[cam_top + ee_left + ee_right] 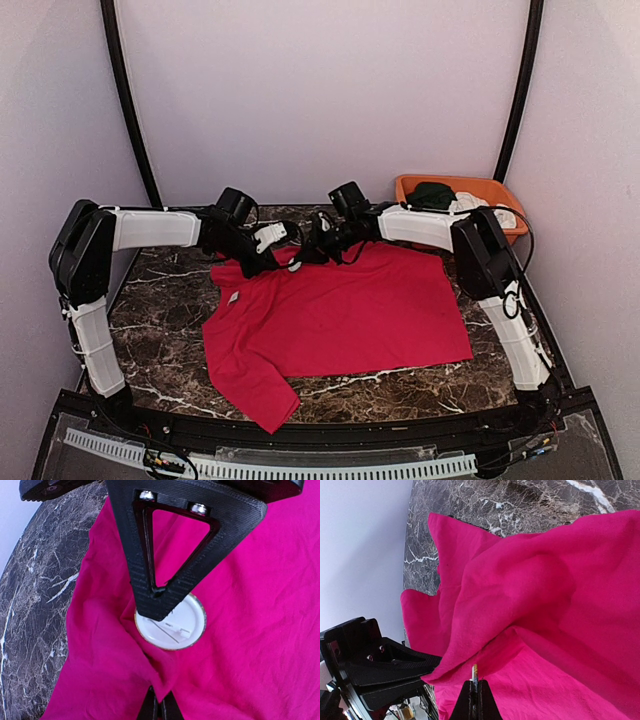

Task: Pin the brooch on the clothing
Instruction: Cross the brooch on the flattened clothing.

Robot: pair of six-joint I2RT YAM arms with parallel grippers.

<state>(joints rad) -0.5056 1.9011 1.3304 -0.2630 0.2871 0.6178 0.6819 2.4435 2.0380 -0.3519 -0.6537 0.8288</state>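
Observation:
The clothing (340, 310), a bright red T-shirt, lies spread on the marble table, and both grippers meet at its far edge. My left gripper (160, 707) is shut on a raised fold of the red cloth (260, 630). Just beyond that fold is the brooch (186, 624), a round disc showing its white back and pin. My right gripper (476, 690) is shut on the brooch (475, 671), seen edge-on there, with the lifted cloth (545, 580) draped right above it. One of the right gripper's fingers (131, 555) covers part of the brooch.
An orange bin (500, 192) at the back right holds a dark green garment (432, 194) and a white one (468, 203). Bare marble table (160, 300) shows left of the shirt. White walls enclose the table. The left gripper's body (375, 665) sits close beside my right gripper.

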